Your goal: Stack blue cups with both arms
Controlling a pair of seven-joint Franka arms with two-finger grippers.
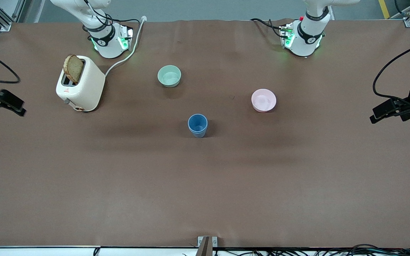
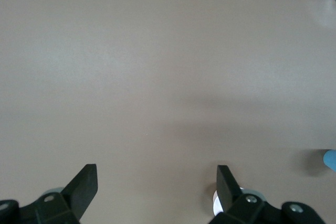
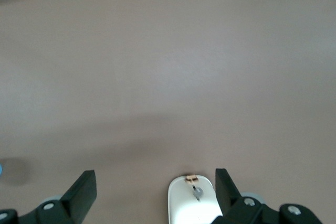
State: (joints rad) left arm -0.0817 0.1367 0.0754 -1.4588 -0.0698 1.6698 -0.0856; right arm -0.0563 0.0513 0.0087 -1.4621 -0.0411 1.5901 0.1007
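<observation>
One blue cup shape [image 1: 198,125] stands upright mid-table, nearer to the front camera than both bowls. A band below its rim may be a second cup nested with it; I cannot tell. A sliver of blue shows at the edge of the left wrist view [image 2: 331,160] and of the right wrist view [image 3: 1,169]. My left gripper [image 1: 381,113] hangs open and empty over the left arm's end of the table, its jaws wide in the left wrist view [image 2: 156,174]. My right gripper [image 1: 14,106] hangs open and empty over the right arm's end [image 3: 156,178], above the toaster.
A pale green bowl [image 1: 169,76] and a pink bowl [image 1: 263,100] sit farther from the front camera than the cup. A cream toaster [image 1: 80,88] with a bread slice [image 1: 73,68] stands toward the right arm's end; its lever end shows in the right wrist view [image 3: 194,205].
</observation>
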